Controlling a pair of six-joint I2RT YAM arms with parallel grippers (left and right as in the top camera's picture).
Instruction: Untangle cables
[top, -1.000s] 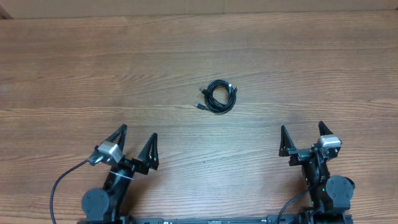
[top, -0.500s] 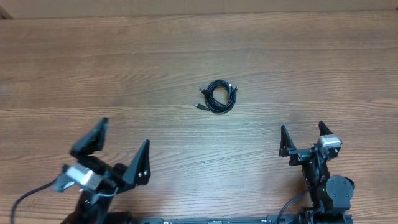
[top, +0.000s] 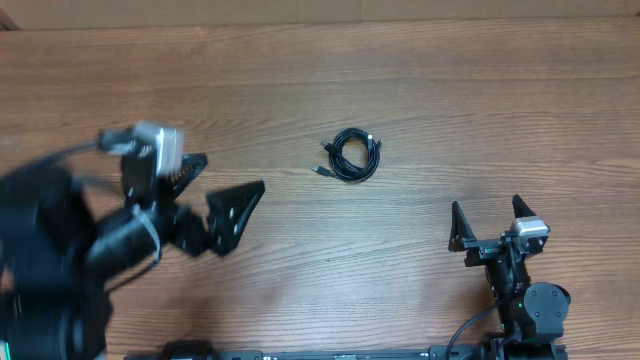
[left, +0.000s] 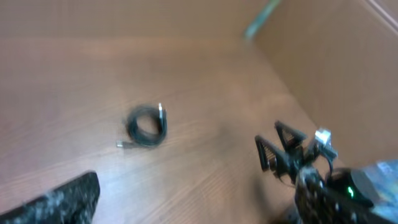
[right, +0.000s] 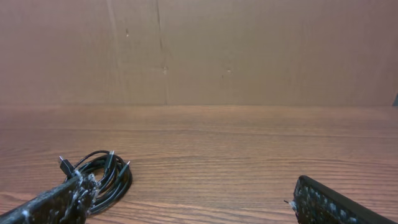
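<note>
— Brown wooden surface (top: 450, 100) all around, with a plain brown wall (right: 249, 50) behind. Where are the cables (top: 354, 157)?
— Near the middle, lying flat in one small black coil. Little plug ends (top: 321, 172) poke out of it.
— Is anything touching them?
— No. Both hands are well apart from the coil.
— What about the left hand (top: 215, 192)?
— It is blurry, over on the left side, but its two fingers (top: 236, 208) look spread wide with nothing between them.
— And the right hand (top: 486, 210)?
— Low on the right, fingers wide apart, holding nothing
</note>
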